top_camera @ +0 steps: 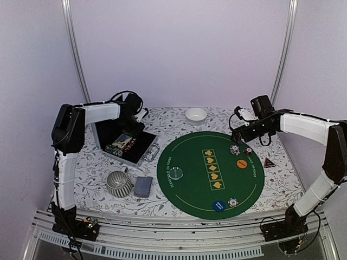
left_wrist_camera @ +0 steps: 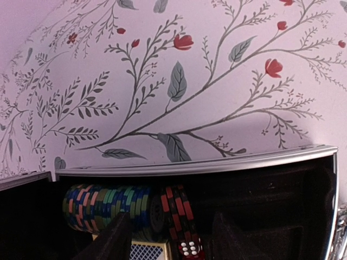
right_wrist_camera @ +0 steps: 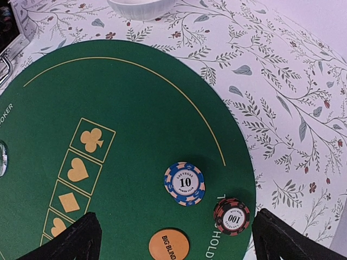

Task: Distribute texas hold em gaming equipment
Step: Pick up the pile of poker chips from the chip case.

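Observation:
My left gripper hovers over the open black case, open. Its fingers straddle a row of chips standing on edge, red-black chips, a red die and a card box, gripping none. My right gripper hangs open above the green mat. Below it lie a blue-and-white 10 chip, a red-black 100 chip and the orange Big Blind button. A red triangular marker, a blue button, a white chip, a pale disc and a grey-blue card deck also show.
A ribbed grey mug stands left of the card deck. The small white bowl sits at the back behind the mat. The case's metal rim runs across the left wrist view over the floral tablecloth.

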